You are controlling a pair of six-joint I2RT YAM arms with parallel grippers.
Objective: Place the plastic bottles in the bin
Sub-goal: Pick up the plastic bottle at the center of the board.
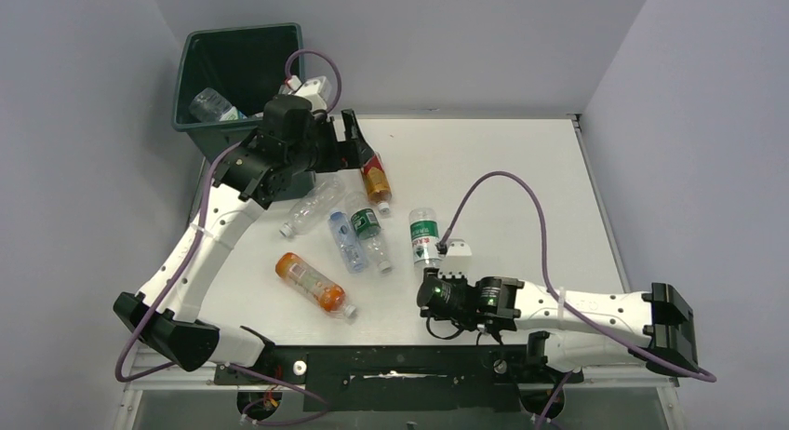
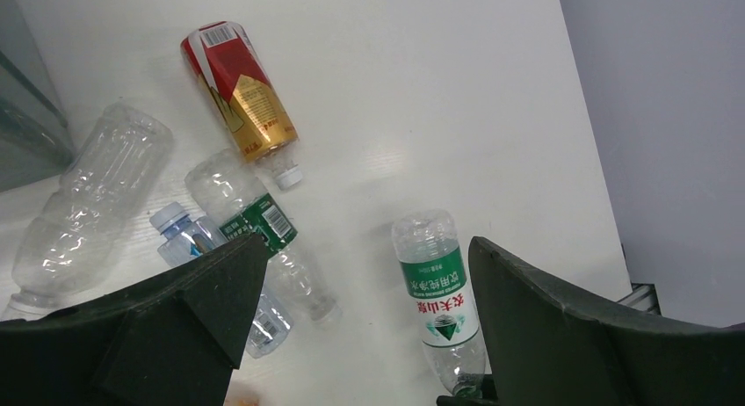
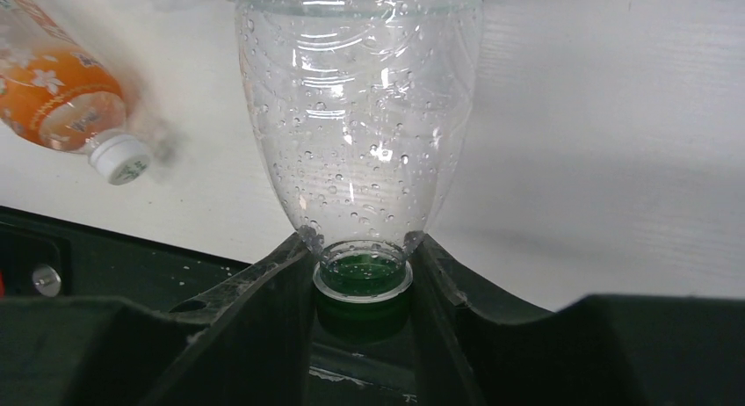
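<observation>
The dark green bin (image 1: 191,76) stands at the far left corner with a clear bottle (image 1: 212,104) inside. My left gripper (image 1: 361,151) (image 2: 366,246) hangs open and empty beside the bin, over a red-and-gold bottle (image 1: 376,181) (image 2: 242,90). On the table lie a crushed clear bottle (image 1: 312,207) (image 2: 92,204), a dark-green-labelled one (image 1: 367,227) (image 2: 255,217), a blue-labelled one (image 1: 346,241) (image 2: 180,235) and an orange one (image 1: 312,281) (image 3: 61,98). My right gripper (image 1: 430,286) (image 3: 362,283) is shut on the green-capped neck of a green-and-white-labelled bottle (image 1: 424,236) (image 2: 437,292) (image 3: 360,116) being lifted off the table.
The bin's wall (image 2: 22,116) shows at the left edge of the left wrist view. A black mounting rail (image 1: 391,365) runs along the near table edge, just behind the right gripper. Grey walls close in the table at the back and sides.
</observation>
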